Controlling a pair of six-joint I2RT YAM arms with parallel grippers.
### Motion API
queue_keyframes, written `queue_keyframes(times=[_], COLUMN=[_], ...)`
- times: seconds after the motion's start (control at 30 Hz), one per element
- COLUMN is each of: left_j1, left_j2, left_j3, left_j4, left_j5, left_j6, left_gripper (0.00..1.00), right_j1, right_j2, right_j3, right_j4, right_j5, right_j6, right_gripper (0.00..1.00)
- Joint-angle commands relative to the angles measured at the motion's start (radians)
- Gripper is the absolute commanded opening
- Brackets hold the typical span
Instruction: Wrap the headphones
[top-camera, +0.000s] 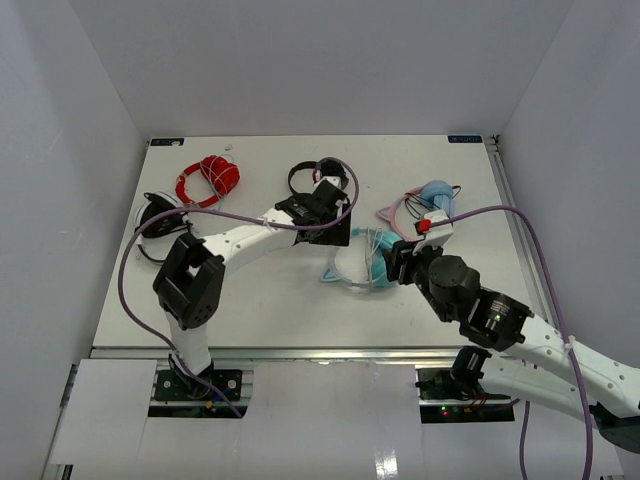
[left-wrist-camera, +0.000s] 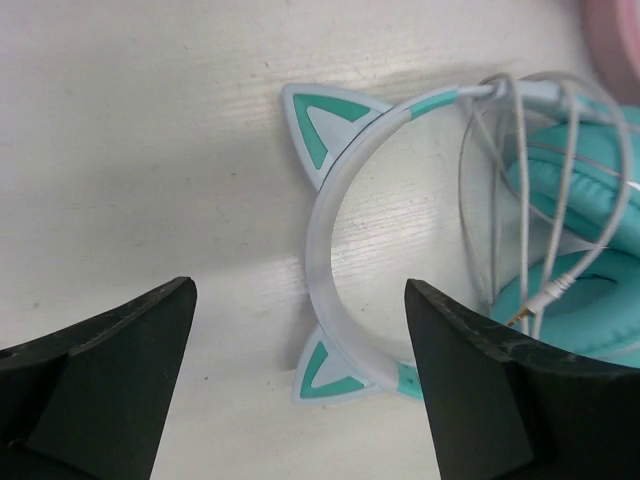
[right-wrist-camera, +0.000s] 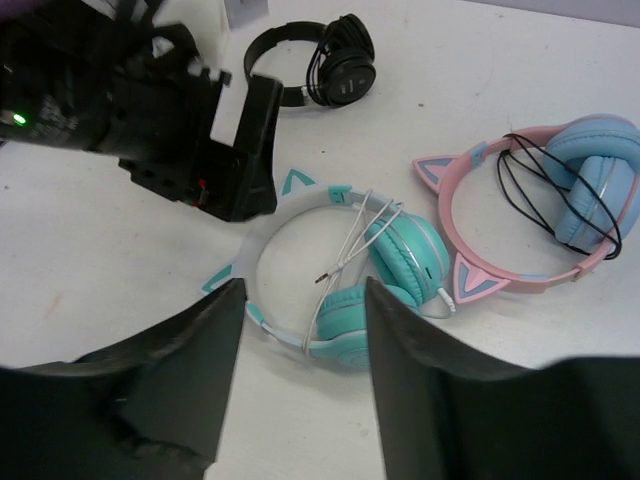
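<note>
The teal cat-ear headphones (top-camera: 358, 268) lie flat on the white table, their thin white cable (right-wrist-camera: 352, 235) looped across the headband and cups with the plug lying free inside the band. In the left wrist view the headband (left-wrist-camera: 330, 215) and both teal ears show between my fingers. My left gripper (top-camera: 338, 222) is open and empty just above the headband's far side. My right gripper (top-camera: 398, 262) is open and empty, hovering at the cups' near right; in its own view the headphones (right-wrist-camera: 345, 275) lie between its fingers.
Pink-banded light-blue cat-ear headphones (top-camera: 428, 205) lie just right of the teal ones, nearly touching. Black headphones (top-camera: 310, 175) lie behind the left gripper. Red headphones (top-camera: 208, 178) and another black pair (top-camera: 155, 215) lie at the far left.
</note>
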Motion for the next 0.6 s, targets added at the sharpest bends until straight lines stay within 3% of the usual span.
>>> queue_keyframes(times=[0.0,0.13,0.23,0.33,0.47,0.57], left_j1=[-0.004,-0.005,-0.004,-0.006,-0.013,-0.012], left_j2=[-0.225,-0.445,-0.657,-0.838,-1.046,-1.17], left_j3=[0.027,-0.108,-0.267,-0.408,-0.586,-0.695], left_j4=[-0.045,0.047,0.112,0.19,0.257,0.297], left_j5=[-0.095,-0.106,-0.094,-0.046,0.017,-0.016], left_j6=[-0.002,0.01,0.03,0.047,0.015,-0.003], left_gripper=[0.98,0.98,0.98,0.98,0.98,0.98], right_j1=[-0.003,-0.003,-0.003,-0.003,-0.003,-0.003], right_j2=[0.021,0.057,0.08,0.099,0.087,0.068], right_j3=[0.021,0.053,0.083,0.116,0.105,0.067], right_j4=[0.024,0.023,0.011,-0.026,-0.04,-0.038], right_j5=[-0.054,-0.126,-0.171,-0.218,-0.202,-0.153], right_j6=[0.022,0.034,0.044,0.068,0.109,0.143], right_gripper=[0.65,0.97,0.9,0.9,0.9,0.9])
